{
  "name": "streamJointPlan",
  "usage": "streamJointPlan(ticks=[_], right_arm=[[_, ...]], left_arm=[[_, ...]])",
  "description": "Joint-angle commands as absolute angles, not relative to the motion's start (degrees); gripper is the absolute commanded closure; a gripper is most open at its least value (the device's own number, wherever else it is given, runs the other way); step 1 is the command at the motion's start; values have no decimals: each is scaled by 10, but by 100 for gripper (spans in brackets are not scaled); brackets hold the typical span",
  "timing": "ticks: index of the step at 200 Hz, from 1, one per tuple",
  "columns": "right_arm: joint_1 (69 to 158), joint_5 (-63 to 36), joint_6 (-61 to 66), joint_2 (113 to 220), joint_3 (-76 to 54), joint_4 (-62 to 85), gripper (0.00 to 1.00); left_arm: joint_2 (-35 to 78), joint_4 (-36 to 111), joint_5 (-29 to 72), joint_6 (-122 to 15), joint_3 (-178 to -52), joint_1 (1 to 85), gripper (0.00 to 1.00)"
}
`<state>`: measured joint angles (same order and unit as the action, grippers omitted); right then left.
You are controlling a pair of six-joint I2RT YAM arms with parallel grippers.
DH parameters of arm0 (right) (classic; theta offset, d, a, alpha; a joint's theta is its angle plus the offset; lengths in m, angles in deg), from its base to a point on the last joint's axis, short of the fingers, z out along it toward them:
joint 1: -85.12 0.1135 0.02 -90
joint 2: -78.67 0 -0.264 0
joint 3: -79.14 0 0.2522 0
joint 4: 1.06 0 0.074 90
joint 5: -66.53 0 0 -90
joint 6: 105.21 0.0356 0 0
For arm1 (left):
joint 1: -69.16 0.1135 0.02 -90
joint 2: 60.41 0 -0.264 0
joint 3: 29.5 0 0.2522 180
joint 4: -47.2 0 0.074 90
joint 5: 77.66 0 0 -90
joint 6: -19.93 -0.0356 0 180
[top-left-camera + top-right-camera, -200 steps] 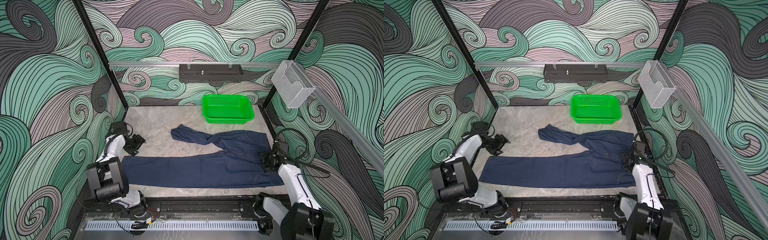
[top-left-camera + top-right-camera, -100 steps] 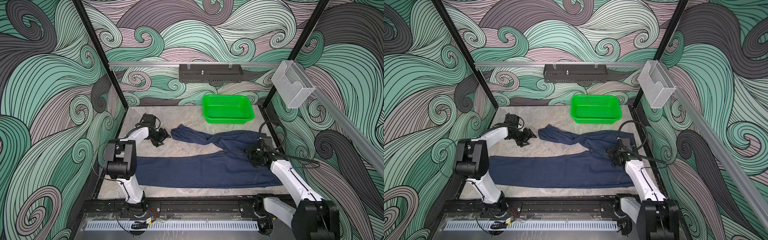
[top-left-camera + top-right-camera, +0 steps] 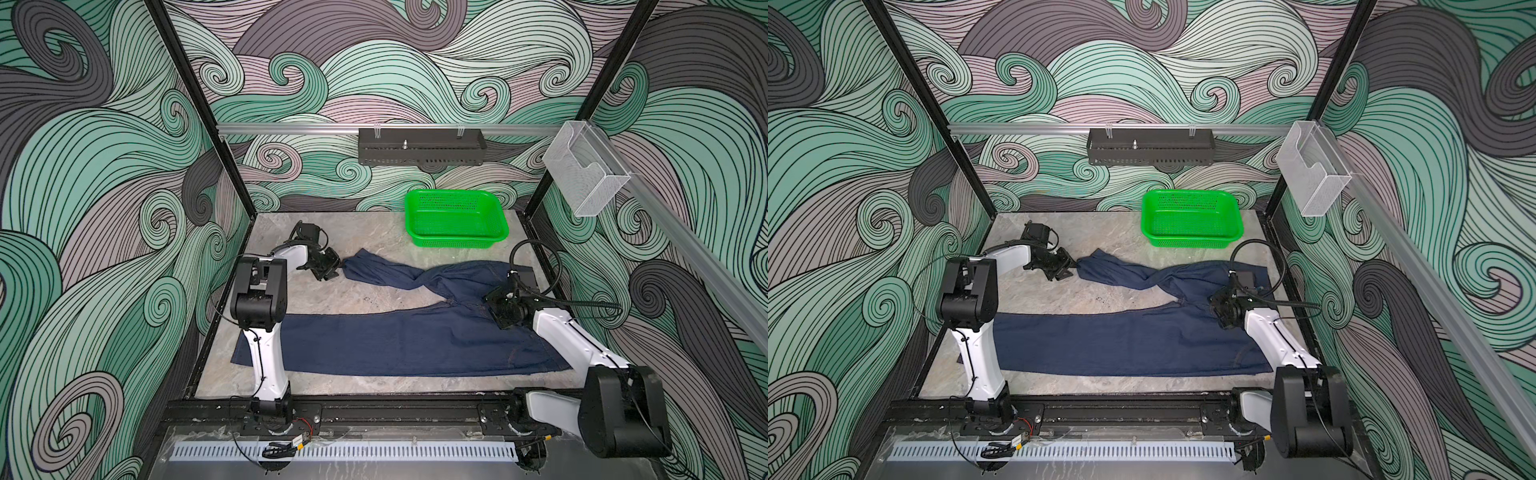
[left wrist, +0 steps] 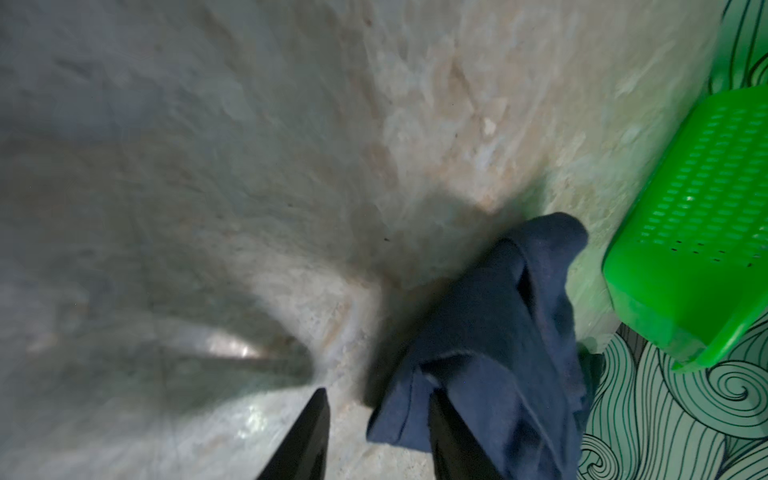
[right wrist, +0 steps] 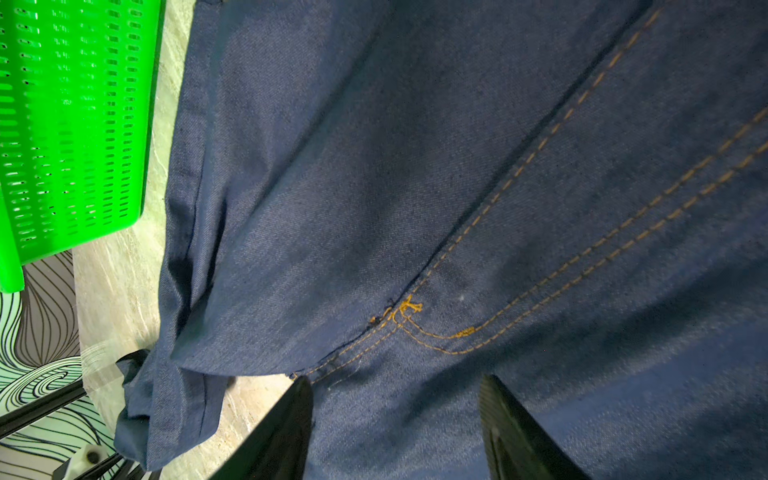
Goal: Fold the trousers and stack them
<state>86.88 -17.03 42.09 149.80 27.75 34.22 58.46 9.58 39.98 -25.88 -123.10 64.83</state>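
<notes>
**Left claw (image 4: 376, 395) at the hem, right claw (image 5: 395, 382) over the crotch**

Your left claw: jaws apart. The far leg's hem sits between them, lying against one side, not pinched. Your right claw: jaws apart, low over the crotch seam. Trousers (image 3: 395, 340) spread on the table (image 3: 365, 232): near leg flat along the front, far leg twisted, reaching left. Basket (image 3: 453, 241) just behind, not touching.
</notes>
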Motion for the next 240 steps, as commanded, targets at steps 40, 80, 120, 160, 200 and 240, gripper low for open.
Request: streamJointPlan(ticks=[40,80,120,160,200,240], right_arm=[[871,-182,409,1521,270,315,35],[870,-186,406,1532,272,310,35],[863,-198,397,1544,273,323,34],[852,-243,392,1533,274,370,33],[846,-271,384,1540,275,392,34],[842,-277,378,1558,273,400,34]], left_arm=[[627,110,425,-264,-1275,628,72],[630,114,446,-282,-1301,623,100],[597,-21,401,-369,-1429,623,100],[518,-144,298,-475,-1530,622,100],[475,-192,210,-548,-1560,620,100],[497,-295,144,-603,-1640,614,100]])
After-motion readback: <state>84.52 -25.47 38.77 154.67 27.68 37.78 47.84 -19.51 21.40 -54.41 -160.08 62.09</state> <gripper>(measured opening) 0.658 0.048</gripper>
